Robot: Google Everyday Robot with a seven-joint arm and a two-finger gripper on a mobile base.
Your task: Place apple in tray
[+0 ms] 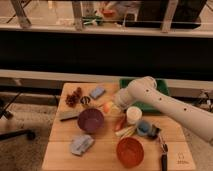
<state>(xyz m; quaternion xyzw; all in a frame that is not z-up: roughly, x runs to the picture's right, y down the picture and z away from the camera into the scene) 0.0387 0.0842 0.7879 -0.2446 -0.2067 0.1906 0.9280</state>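
While the apple [108,106] is sitting at the end effector [113,106], well above the tabletop [107,152] beside the purple bowl [90,120], the carry step seems to be starting; next comes lifting rightward over the green tray [162,86]. The arm is hiding much of the tray, and I cannot tell the end effector's state.

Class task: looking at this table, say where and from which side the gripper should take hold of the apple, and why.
The apple is small and round, so grip across its widest middle. Coming from above looks safest: the purple bowl sits close in front and the carrot beside it. The gripper is already right at the apple, hidden under the arm; the tray lies behind.
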